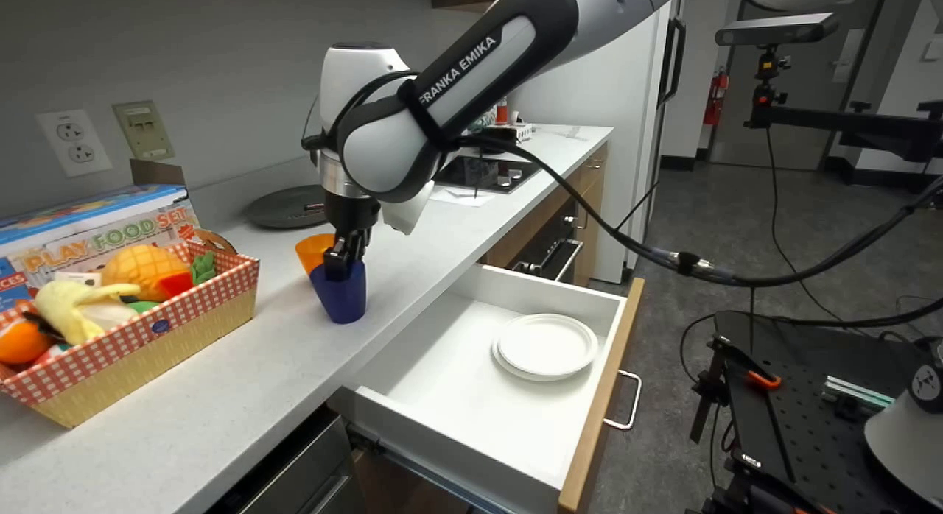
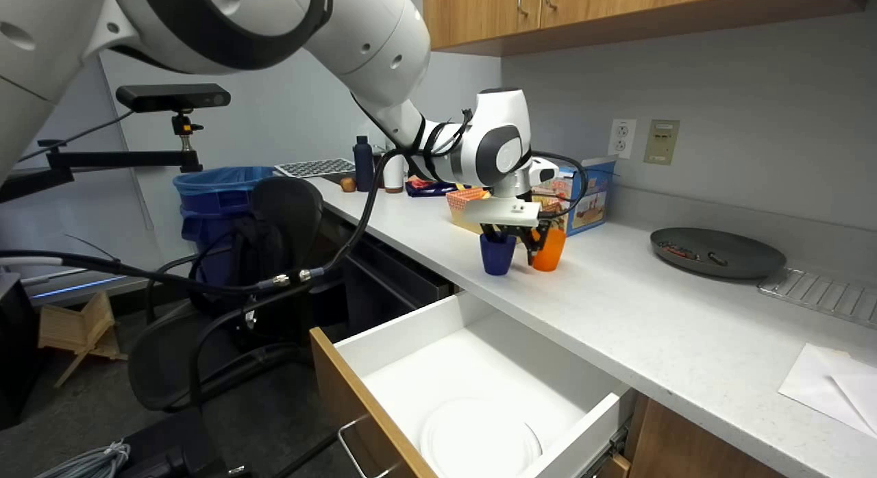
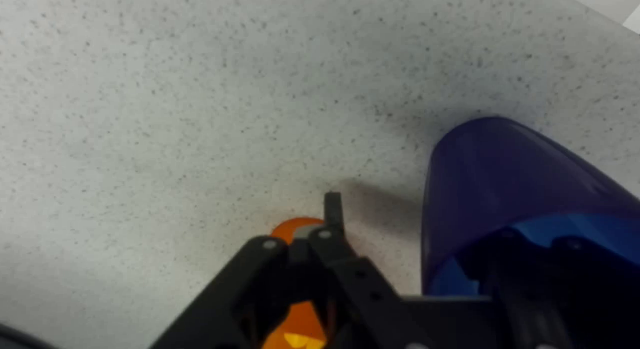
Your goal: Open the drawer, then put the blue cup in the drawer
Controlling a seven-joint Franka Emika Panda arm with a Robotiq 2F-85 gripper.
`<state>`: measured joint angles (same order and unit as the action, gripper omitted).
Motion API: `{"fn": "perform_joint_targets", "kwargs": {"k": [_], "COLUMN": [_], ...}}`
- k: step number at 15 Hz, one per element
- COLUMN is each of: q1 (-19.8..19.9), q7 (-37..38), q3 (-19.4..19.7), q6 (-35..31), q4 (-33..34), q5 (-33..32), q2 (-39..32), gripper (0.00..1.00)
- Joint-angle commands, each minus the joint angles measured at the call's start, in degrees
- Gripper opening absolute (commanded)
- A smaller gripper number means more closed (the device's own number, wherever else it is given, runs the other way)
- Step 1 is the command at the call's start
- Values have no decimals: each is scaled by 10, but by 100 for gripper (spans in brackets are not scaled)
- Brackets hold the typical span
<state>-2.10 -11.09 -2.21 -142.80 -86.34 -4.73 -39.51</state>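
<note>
Drawer (image 1: 442, 367): one, pulled out from under the front edge of the counter (image 1: 250, 396); on its white floor, towards the wooden front, lies a stack of white plates (image 1: 549, 341), at least two by the rims that show.
Blue cup (image 1: 346, 297): one, standing on the counter near the front edge, outside the drawer; one finger (image 3: 525, 294) of the gripper (image 2: 515, 246) reaches down inside it.
Gripper: two fingers, spread apart astride the blue cup's wall, one inside, one outside between the cups; the wrist view shows a gap from the outer finger to the wall.
Orange cup (image 2: 551, 252): one, just beside the blue cup, on the side of the back edge; I cannot tell what it holds.
Basket (image 1: 169, 367): one; in it a banana (image 1: 77, 308), a pineapple (image 1: 136, 267), an orange fruit (image 1: 22, 342), and red and green pieces partly hidden, so no full count.
Box (image 1: 129, 230): one, printed "PLAY FOOD SET", behind the basket near the back edge.
Pan (image 2: 747, 253): one, dark, near the back edge; its contents are too small to name.
Wire rack (image 2: 822, 296): one, just beside the pan.
</note>
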Motion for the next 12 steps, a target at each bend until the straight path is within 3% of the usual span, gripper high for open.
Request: {"fn": "perform_joint_targets", "kwargs": {"k": [1,4,12], "q1": [0,-2,-4], "q7": [0,-1,-4], "q3": [-1,0,-4], "q6": [24,27,61], "q4": [18,-13,-147], "q5": [-5,-10,-10], "q2": [-5,18,120], "gripper": [24,2,2]}}
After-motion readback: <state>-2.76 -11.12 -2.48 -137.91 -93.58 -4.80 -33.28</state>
